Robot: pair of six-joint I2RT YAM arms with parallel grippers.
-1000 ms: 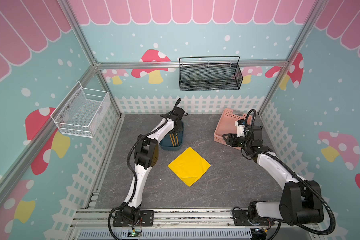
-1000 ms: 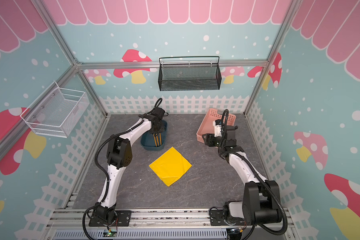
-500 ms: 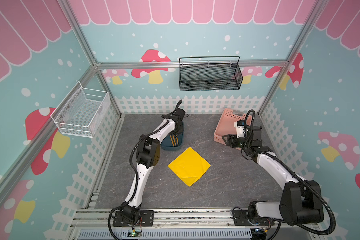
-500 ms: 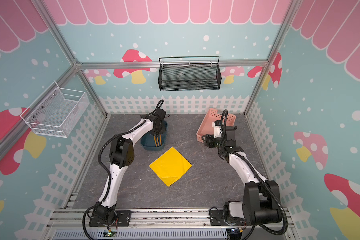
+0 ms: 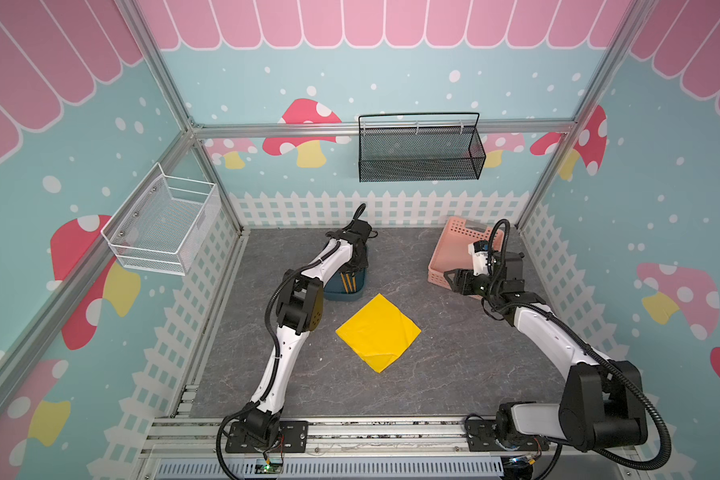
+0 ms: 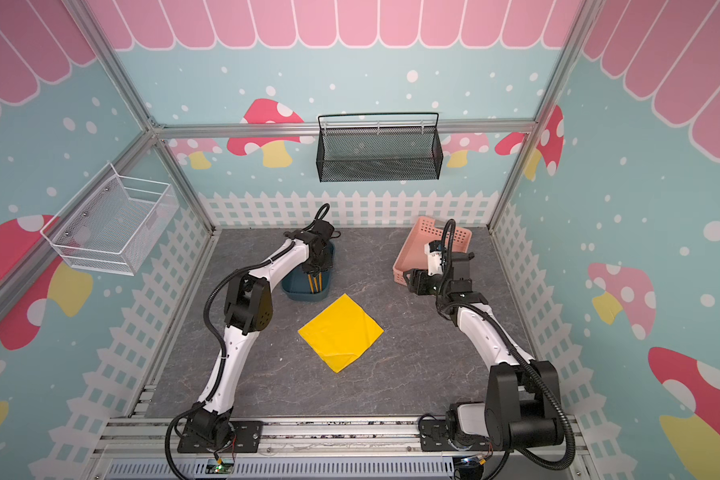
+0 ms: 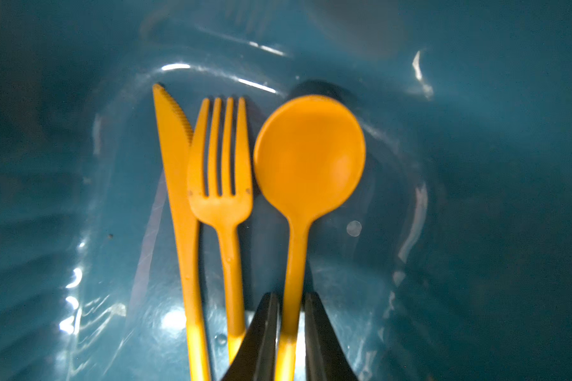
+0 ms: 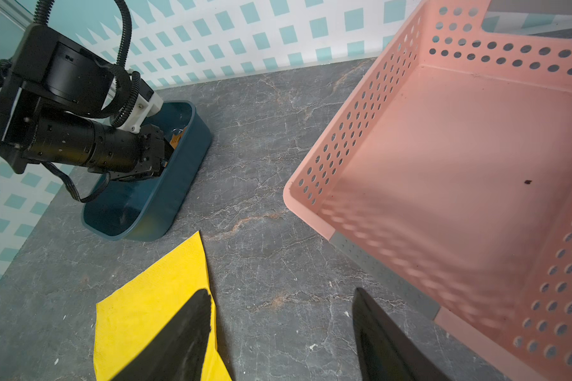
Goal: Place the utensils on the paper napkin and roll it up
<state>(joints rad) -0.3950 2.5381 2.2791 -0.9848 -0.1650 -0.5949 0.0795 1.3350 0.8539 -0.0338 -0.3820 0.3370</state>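
Orange spoon [image 7: 307, 158] handle now between left tool's closing fingers, inside blue tub [image 7: 476, 198], right tool [image 8: 281, 292] still apart, unmoved

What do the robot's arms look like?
Both arms, the left arm and the right arm, have smooth white tube parts joined by chunky black joints. A ribbed black cable runs along each one. The fingers are black, flat and pointed, a bit like a beak. Each arm sits on a black base plate.

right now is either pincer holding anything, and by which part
The left pincer holds nothing yet; it is closing around the spoon's handle. The right pincer is open, holding nothing.
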